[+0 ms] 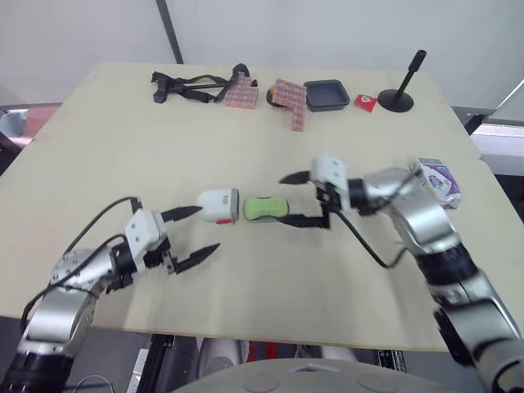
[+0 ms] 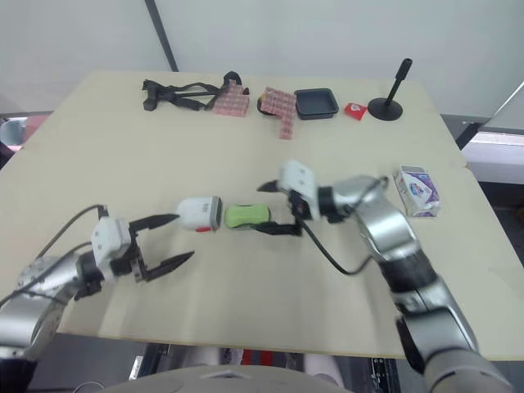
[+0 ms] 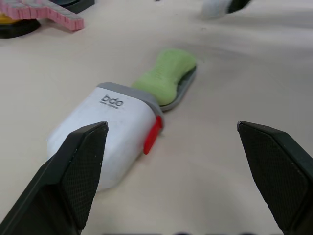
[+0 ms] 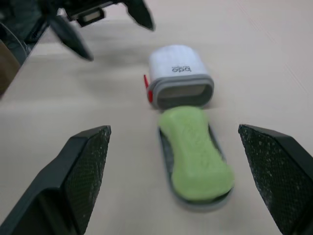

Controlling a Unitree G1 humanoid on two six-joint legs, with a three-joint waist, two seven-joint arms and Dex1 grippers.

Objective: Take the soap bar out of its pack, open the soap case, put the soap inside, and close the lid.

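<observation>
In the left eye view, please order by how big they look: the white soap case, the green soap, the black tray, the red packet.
1. white soap case and black tray: about alike, though the tray lies farther away.
2. green soap, slightly smaller.
3. red packet, clearly smallest.

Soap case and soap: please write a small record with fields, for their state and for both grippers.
shell: white plastic soap case shell, red latch, open end facing the soap
soap: green soap bar lying on the grey inner tray, outside the shell
left gripper: open, at the shell's closed end
right gripper: open, fingers astride the tray's outer end
pack: white and purple box, by the right arm
</observation>
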